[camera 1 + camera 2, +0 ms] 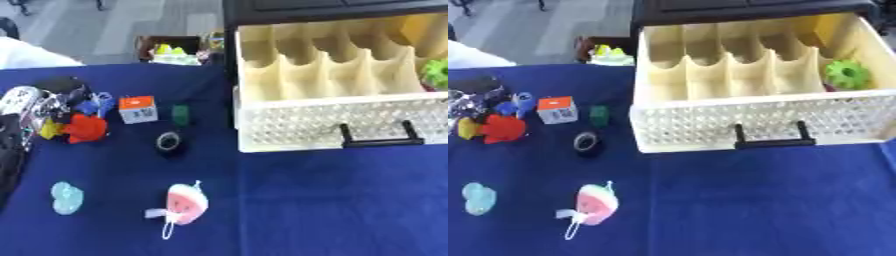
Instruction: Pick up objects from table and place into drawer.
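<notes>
1. Leftward on the blue table [332, 200], left hand [31, 107] at the view's edge, silver and black, in front of it a red object [85, 128] with a yellow piece [51, 130] touching it; right hand out of sight
2. Just beside the hand: a small blue item [98, 104], then an orange-topped white cube [138, 109] and a dark green block [180, 114]
3. Nearer, a black ring-shaped thing [168, 141], a pale teal shape [66, 198] and a pink watermelon-slice charm [186, 203] with a white loop
4. Rightward, cream drawer [754, 122] pulled open, black handle [770, 136] in front, dividers inside, green gear-like toy [849, 74] in its right compartment
</notes>
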Robot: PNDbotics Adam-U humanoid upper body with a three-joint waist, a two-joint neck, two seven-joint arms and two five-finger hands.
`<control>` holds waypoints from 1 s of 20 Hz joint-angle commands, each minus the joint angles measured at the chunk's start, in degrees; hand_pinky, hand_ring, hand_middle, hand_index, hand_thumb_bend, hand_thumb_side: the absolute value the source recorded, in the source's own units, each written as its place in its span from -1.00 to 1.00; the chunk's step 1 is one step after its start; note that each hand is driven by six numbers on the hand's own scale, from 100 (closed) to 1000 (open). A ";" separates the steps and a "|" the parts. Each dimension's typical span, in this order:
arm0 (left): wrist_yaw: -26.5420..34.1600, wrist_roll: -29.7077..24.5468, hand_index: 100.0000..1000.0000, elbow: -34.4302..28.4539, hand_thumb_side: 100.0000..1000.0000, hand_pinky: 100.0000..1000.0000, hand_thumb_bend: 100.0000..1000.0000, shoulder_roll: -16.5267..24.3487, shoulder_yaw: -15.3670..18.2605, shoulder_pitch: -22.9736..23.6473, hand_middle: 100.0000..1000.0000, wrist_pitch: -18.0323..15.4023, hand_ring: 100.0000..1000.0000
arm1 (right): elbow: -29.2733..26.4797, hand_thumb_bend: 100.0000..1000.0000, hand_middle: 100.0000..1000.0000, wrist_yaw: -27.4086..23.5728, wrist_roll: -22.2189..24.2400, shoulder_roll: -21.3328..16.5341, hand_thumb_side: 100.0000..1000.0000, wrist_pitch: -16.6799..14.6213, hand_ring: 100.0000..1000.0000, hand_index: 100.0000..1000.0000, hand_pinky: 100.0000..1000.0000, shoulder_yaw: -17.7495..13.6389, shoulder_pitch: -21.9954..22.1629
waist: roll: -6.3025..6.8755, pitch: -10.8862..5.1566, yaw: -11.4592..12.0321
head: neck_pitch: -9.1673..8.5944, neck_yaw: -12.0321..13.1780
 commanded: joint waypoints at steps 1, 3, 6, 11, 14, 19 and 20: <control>0.89 0.75 -0.08 -1.26 -0.62 -0.73 -1.00 1.12 0.08 -1.51 -0.38 0.03 -0.28 | -0.65 -1.00 -0.44 -0.30 -0.15 -0.72 1.00 0.03 -0.20 0.33 0.11 -0.72 -0.28 | -0.47 -2.13 0.27 | 0.48 0.10; 1.43 0.75 -0.08 -1.71 -0.62 -0.74 -1.00 1.10 -0.09 -1.77 -0.39 -0.25 -0.28 | -0.65 -1.00 -0.44 -0.26 -0.20 -0.67 1.00 0.06 -0.20 0.33 0.11 -0.76 -0.09 | -0.63 -2.52 0.53 | 0.79 0.09; 2.51 0.31 -0.10 -2.45 -0.63 -0.76 -1.00 1.14 -0.21 -2.29 -0.40 -0.80 -0.30 | -0.65 -1.00 -0.44 -0.22 -0.21 -0.55 1.00 0.12 -0.20 0.33 0.11 -0.78 0.30 | -0.83 -3.12 0.90 | 1.34 0.03; 5.03 -1.02 -0.14 -3.51 -0.64 -0.80 -1.00 1.30 -0.21 -3.17 -0.43 -1.35 -0.33 | -0.65 -1.00 -0.44 -0.13 -0.24 -0.33 1.00 0.28 -0.20 0.33 0.10 -0.85 0.93 | -1.00 -4.19 1.56 | 2.06 -0.12; 6.71 -1.78 -0.14 -4.31 -0.64 -0.82 -1.00 1.36 -0.33 -3.36 -0.44 -1.78 -0.34 | -0.65 -1.00 -0.44 -0.15 -0.24 -0.19 1.00 0.41 -0.20 0.33 0.10 -0.80 1.27 | -1.03 -4.76 1.83 | 2.44 -0.23; 12.23 -4.43 -0.17 -7.35 -0.66 -0.86 -1.00 1.18 -0.41 -3.61 -0.48 -3.07 -0.38 | -0.65 -1.00 -0.44 -0.10 -0.23 -0.10 1.00 0.61 -0.20 0.33 0.10 -0.67 1.51 | -1.07 -5.61 2.22 | 2.87 -0.64; 13.64 -5.10 -0.18 -8.30 -0.66 -0.87 -1.00 1.19 -0.55 -3.65 -0.48 -3.37 -0.38 | -0.65 -1.00 -0.44 -0.04 -0.21 -0.11 1.00 0.62 -0.20 0.33 0.10 -0.65 1.49 | -1.08 -5.76 2.29 | 2.90 -0.78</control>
